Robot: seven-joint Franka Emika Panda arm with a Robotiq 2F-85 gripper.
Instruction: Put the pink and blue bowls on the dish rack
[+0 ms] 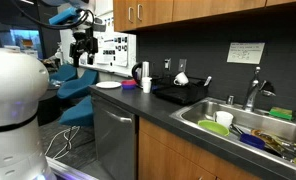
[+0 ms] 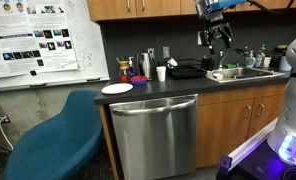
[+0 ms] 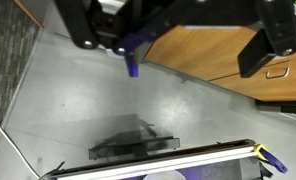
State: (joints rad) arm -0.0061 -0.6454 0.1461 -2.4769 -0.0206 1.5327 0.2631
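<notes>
The pink and blue bowls sit close together on the dark counter, small and hard to tell apart, between a white plate and a white cup; they show in both exterior views (image 1: 129,86) (image 2: 138,79). The black dish rack (image 1: 183,93) (image 2: 186,70) stands on the counter beside the sink. My gripper (image 1: 84,45) (image 2: 216,38) (image 3: 178,35) hangs high in the air, well above counter height and apart from the bowls. In the wrist view its fingers (image 3: 268,45) are spread wide with nothing between them, and below them are only the grey floor and a wooden cabinet front.
A flat white plate (image 1: 108,85) (image 2: 117,89) lies at the counter's end and a white cup (image 1: 146,85) (image 2: 161,73) stands near the bowls. The steel sink (image 1: 288,128) holds a pale green bowl (image 1: 216,129) and other dishes. A blue chair (image 2: 58,140) stands on the floor.
</notes>
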